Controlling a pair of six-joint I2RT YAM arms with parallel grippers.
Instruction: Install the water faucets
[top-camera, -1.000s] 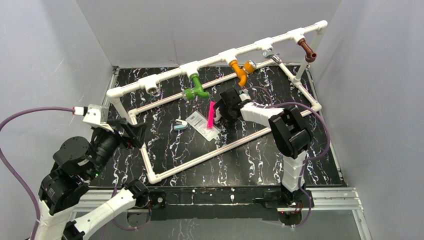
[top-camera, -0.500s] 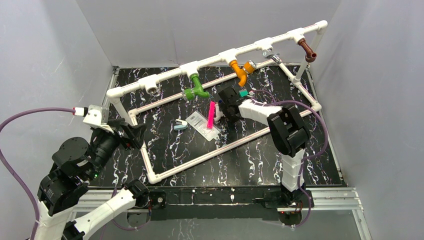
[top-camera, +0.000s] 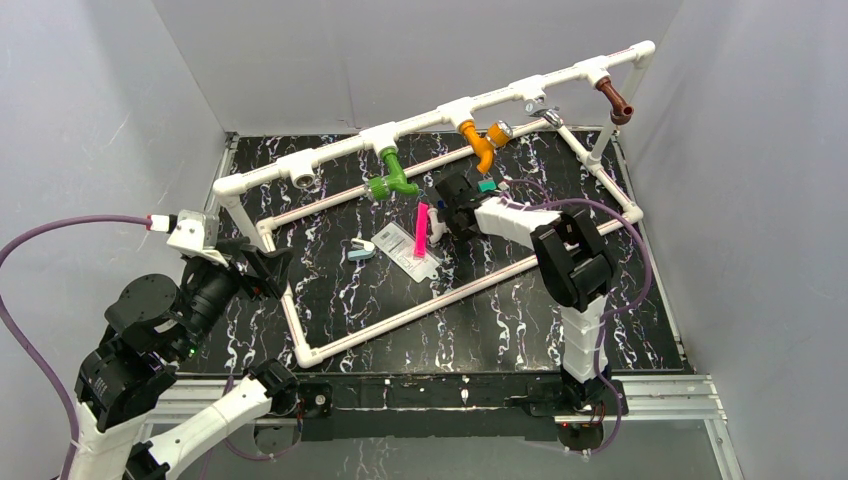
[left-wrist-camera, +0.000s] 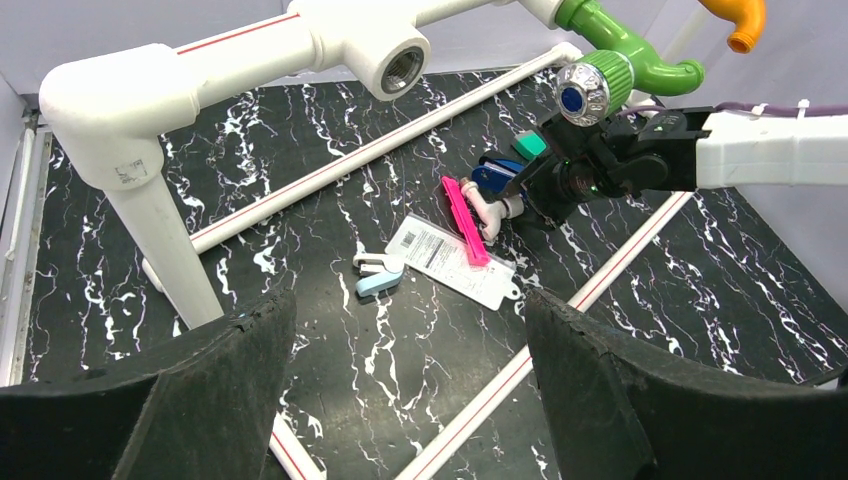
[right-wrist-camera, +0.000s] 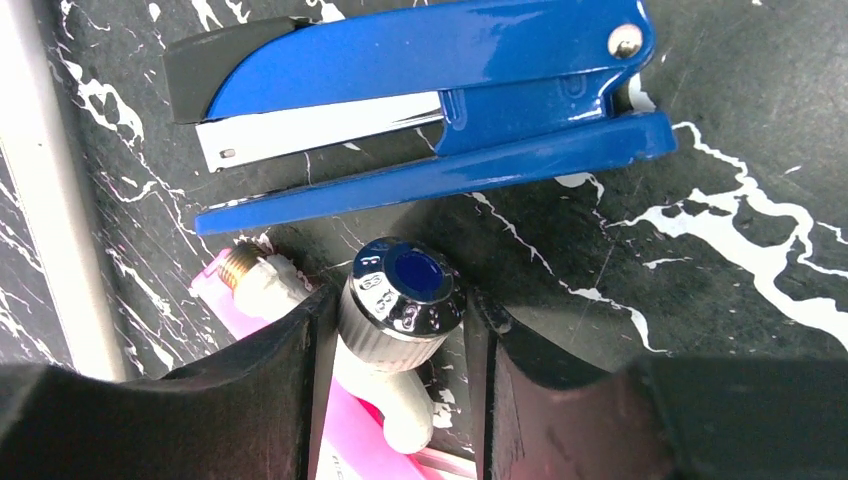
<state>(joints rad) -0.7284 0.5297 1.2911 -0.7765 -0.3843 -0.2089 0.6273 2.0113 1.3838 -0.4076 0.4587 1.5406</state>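
Jaws of the left gripper (left-wrist-camera: 402, 305) gape wide, empty, by the pipe frame's (left-wrist-camera: 120, 105) near-left corner. Mid-table, right gripper (right-wrist-camera: 395, 312) straddles the knob of the white faucet (right-wrist-camera: 400, 285), which lies on the black table (right-wrist-camera: 700, 330) beside a blue stapler (right-wrist-camera: 430, 80); fingers hug both sides, can't tell if clamped. Farther back, green faucet (top-camera: 392, 172), orange faucet (top-camera: 478, 142) and brown faucet (top-camera: 614, 100) sit in the frame's tees.

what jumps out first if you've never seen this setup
A white pipe frame spans the back of the table, with a green faucet, an orange faucet and a brown faucet hanging from its tees. Below it, the right gripper straddles the knob of a white faucet lying beside a blue stapler.
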